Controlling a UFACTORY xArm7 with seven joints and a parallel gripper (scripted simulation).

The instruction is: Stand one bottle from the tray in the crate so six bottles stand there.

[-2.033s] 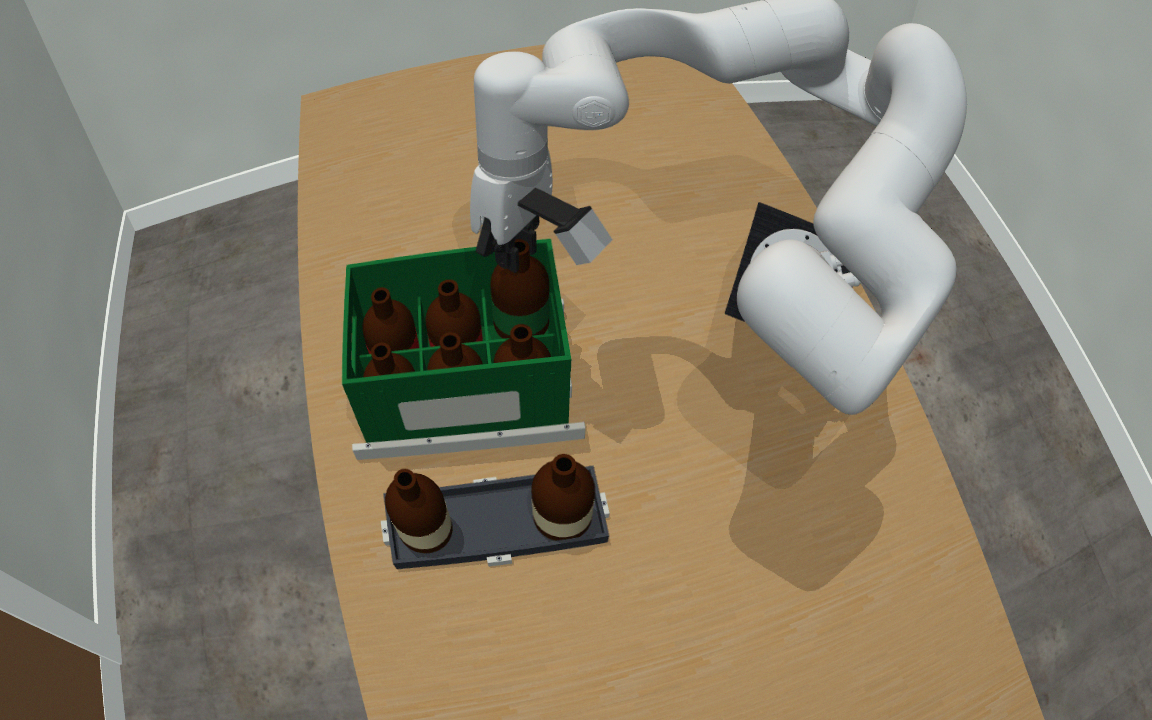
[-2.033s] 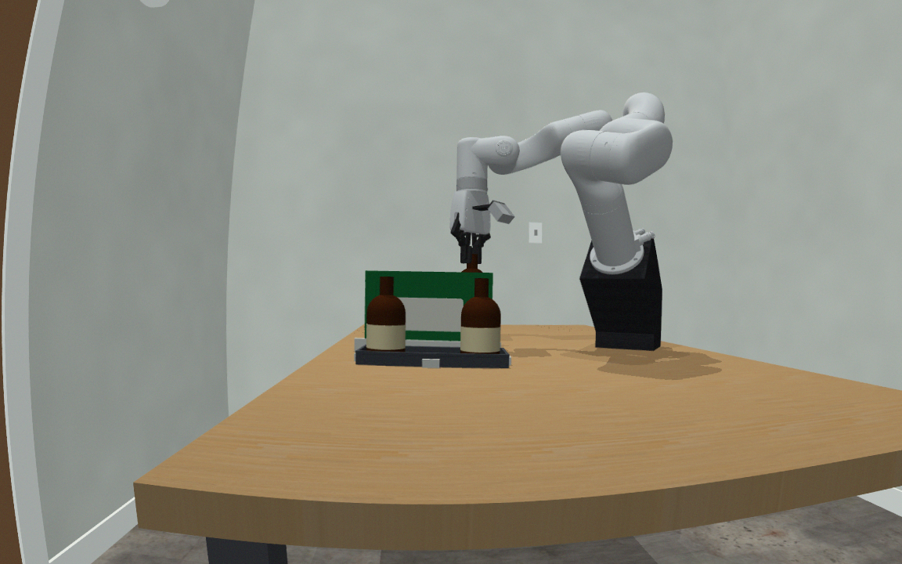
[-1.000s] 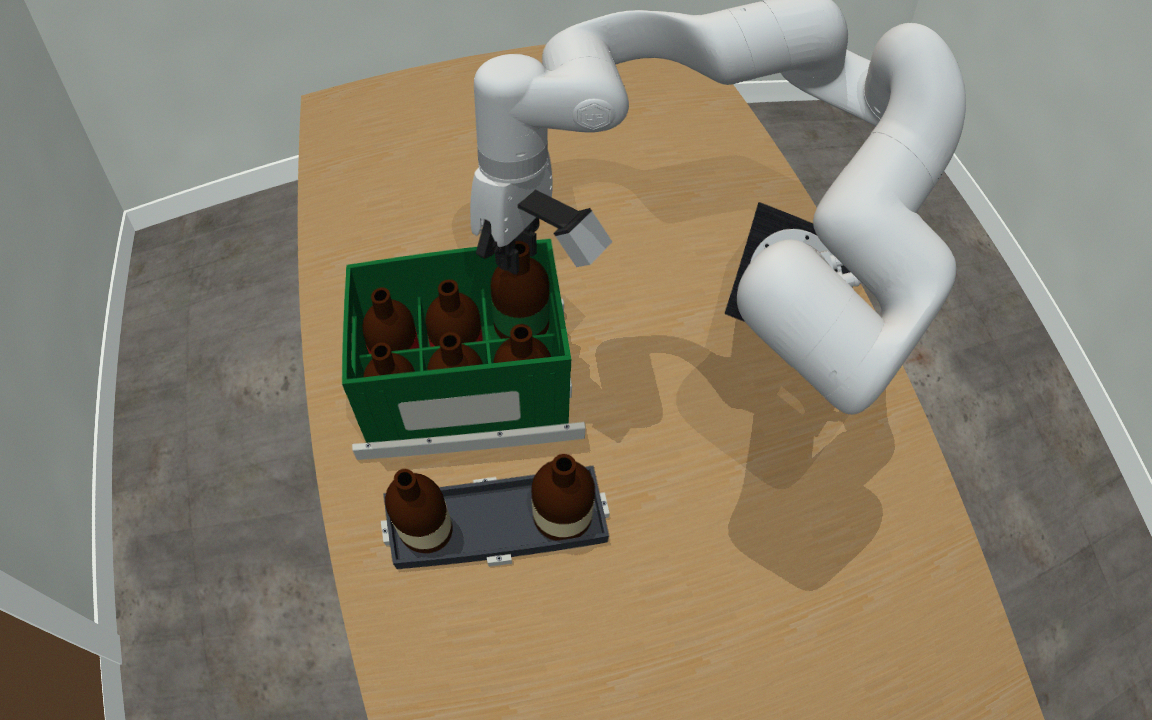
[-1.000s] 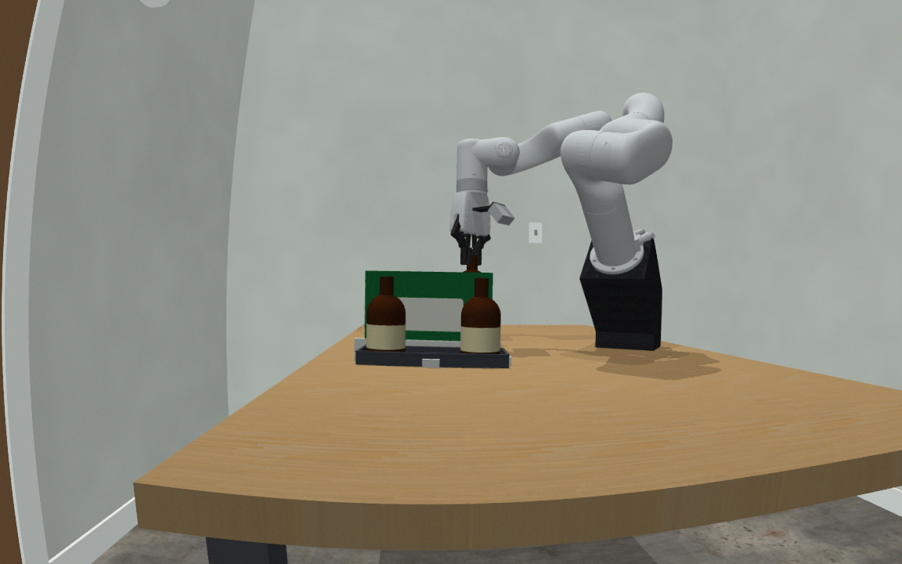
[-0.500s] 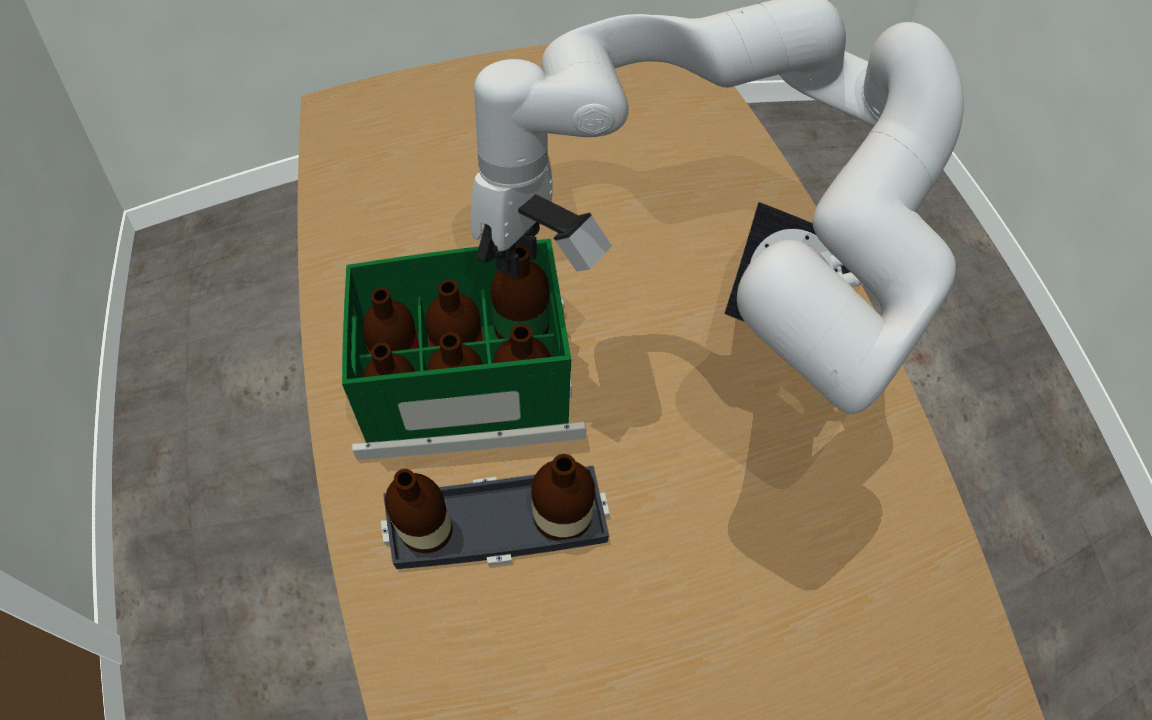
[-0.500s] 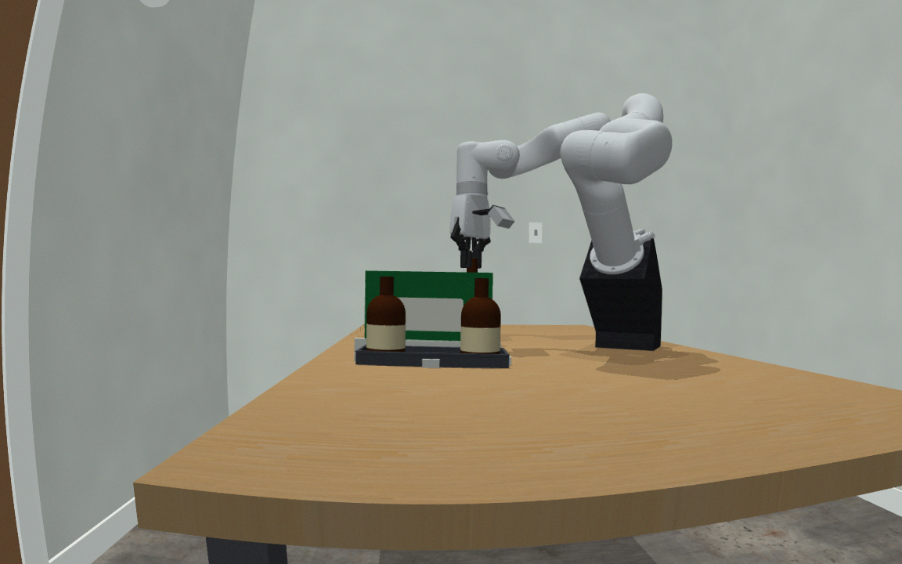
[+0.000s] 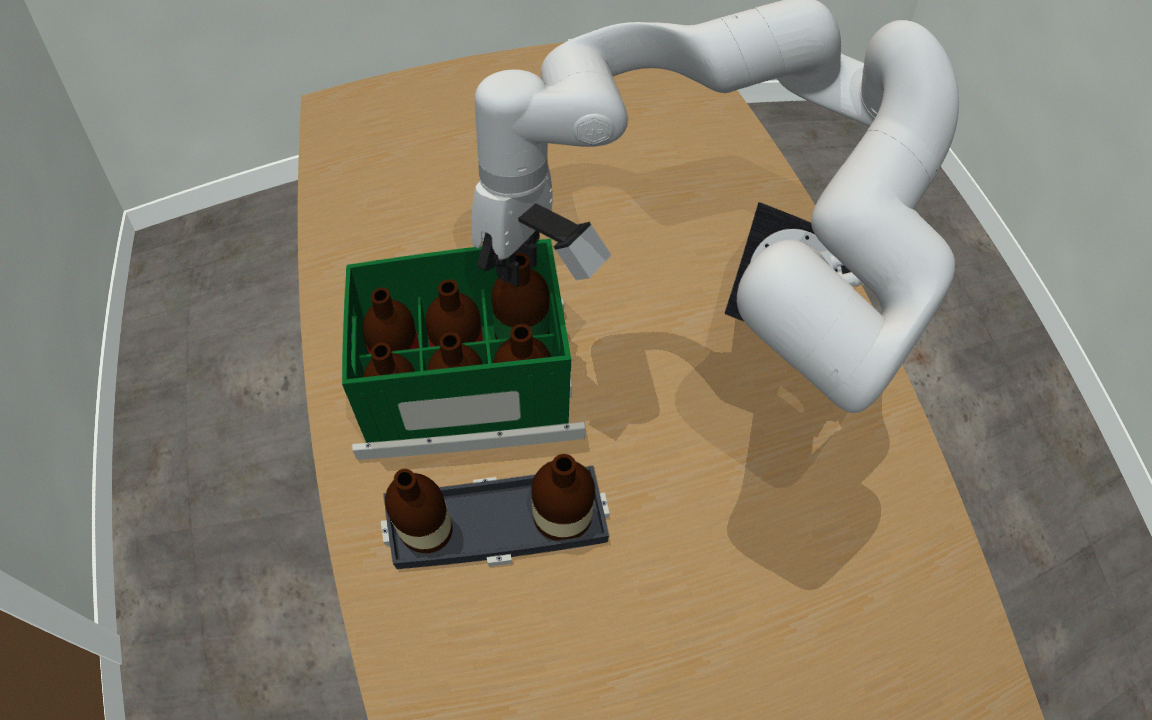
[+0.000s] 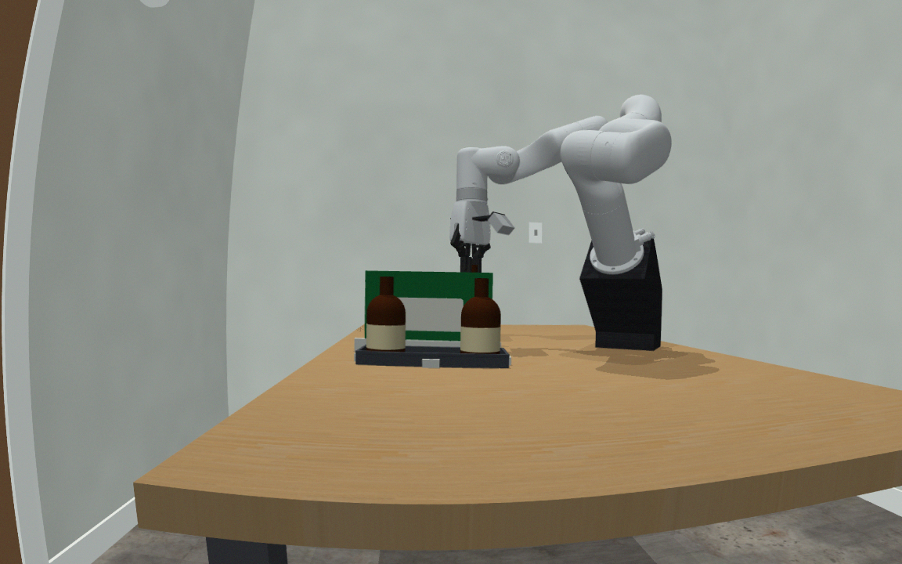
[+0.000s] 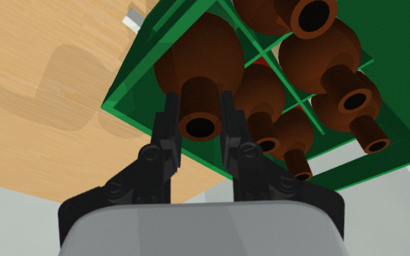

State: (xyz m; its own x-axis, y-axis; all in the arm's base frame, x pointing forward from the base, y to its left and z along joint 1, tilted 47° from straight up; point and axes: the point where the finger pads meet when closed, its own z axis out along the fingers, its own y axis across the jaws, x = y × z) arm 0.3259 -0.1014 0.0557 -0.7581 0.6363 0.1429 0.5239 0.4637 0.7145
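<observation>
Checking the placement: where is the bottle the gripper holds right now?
In the top view, the held bottle sits in the green crate's far right corner cell, its neck between the gripper fingers.

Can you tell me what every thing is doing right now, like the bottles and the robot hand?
gripper: shut on the held bottle's neck.
held bottle: upright, partly down in a corner cell, riding higher than its neighbours.
five other crate bottles: standing, one per cell.
two tray bottles: upright, one at each end.
crate: level on the table.
tray: flat, middle spot vacant.
</observation>
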